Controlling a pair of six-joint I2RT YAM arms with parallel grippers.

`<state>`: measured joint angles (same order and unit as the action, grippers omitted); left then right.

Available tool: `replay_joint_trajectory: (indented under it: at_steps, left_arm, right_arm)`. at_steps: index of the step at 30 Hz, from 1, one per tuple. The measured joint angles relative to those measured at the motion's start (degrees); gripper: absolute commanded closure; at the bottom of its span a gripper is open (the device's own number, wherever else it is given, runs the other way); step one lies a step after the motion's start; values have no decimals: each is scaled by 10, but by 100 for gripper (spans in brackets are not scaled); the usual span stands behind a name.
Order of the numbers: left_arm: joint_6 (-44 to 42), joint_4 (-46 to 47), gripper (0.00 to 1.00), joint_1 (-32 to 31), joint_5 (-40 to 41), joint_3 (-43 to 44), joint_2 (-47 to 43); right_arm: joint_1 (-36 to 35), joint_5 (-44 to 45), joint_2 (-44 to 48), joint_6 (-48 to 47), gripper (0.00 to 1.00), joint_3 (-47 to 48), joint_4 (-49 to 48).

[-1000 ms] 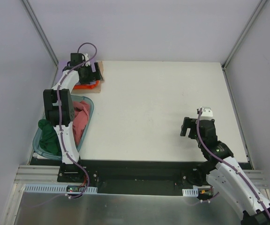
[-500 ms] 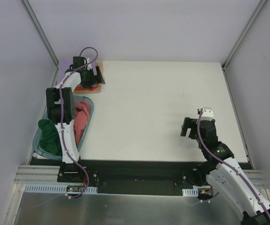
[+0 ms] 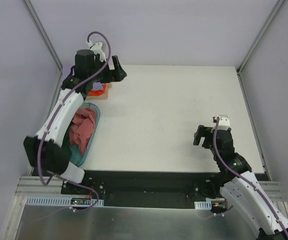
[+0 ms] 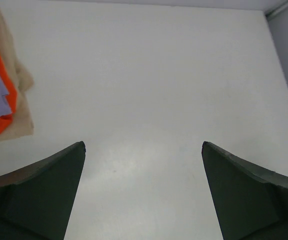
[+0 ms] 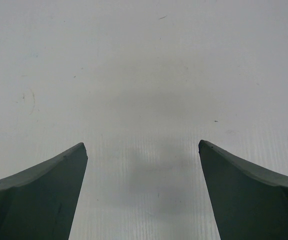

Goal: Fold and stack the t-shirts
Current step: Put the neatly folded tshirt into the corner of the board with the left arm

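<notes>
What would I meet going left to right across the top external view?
The tub with the pink shirt in it → left fingers, open → right fingers, open.
</notes>
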<state>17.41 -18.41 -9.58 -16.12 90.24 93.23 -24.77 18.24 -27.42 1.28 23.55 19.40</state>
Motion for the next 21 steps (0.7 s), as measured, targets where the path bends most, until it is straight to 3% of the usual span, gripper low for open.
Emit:
replay_joint_trajectory:
  at_steps: [4,7,14,21]
  left_arm:
    - [26,26,1,-74,24,-104,-176]
    - [60,41,1,-95,66,-239,-290]
    - [111,18,1,-133,92,-527,-407]
    - [111,8,1,-134,114,-581,-563]
  right_arm:
    - [0,-1,12,5,4,0,5]
    - [0,-1,25,10,4,0,10]
    - [0,12,61,22,4,0,13]
    - [0,31,69,31,4,-12,10]
